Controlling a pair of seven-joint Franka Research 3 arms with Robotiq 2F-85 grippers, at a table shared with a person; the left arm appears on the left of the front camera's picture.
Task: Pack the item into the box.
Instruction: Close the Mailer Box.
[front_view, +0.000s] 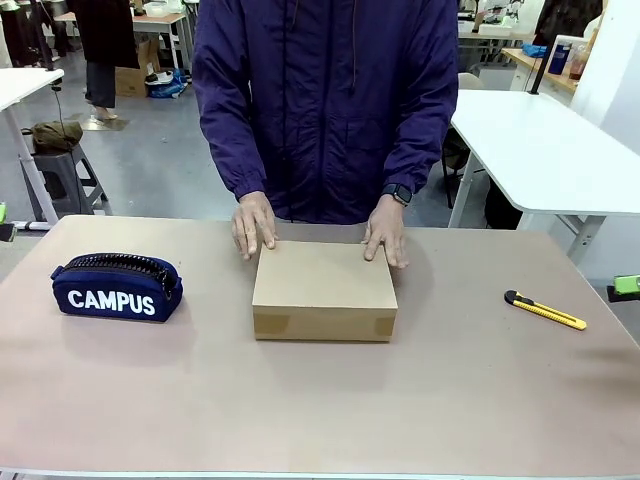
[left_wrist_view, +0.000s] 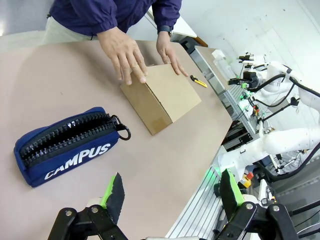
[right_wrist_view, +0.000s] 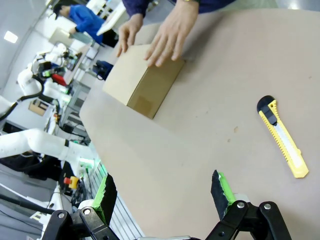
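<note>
- Nearest the left wrist camera, the left tool (left_wrist_view: 170, 192) hangs over the table's (left_wrist_view: 65, 90) near edge with its green-padded fingers spread wide and nothing between them.
- Just beyond it lies the navy pencil pouch (left_wrist_view: 67, 145), printed CAMPUS in white, its black zipper on top and a ring pull at the end toward the box.
- Likewise released, the right tool (right_wrist_view: 162, 192) hovers over bare table, jaws wide apart and holding nothing.
- Ahead of that tool and off to one side lies the yellow-and-black utility knife (right_wrist_view: 282, 137), flat on the table and well apart from the box.
- At the middle of the table sits the brown cardboard box (front_view: 324, 290), lid flap down so the top is flat and closed.
- Whether the stapler is inside cannot be told.
- A person in a dark purple jacket (front_view: 325, 100) stands at the far side, with both hands on the box's far edge.
- One hand (front_view: 254, 224) rests at the far corner on the pouch side, fingers on the lid.
- Over at the far corner on the knife side rests the other hand (front_view: 386, 230), which wears a dark watch (front_view: 398, 193) at the wrist.
- From the front, the pouch lies to the left of the box and the knife far to the right near the table's edge, neither touching it.
</note>
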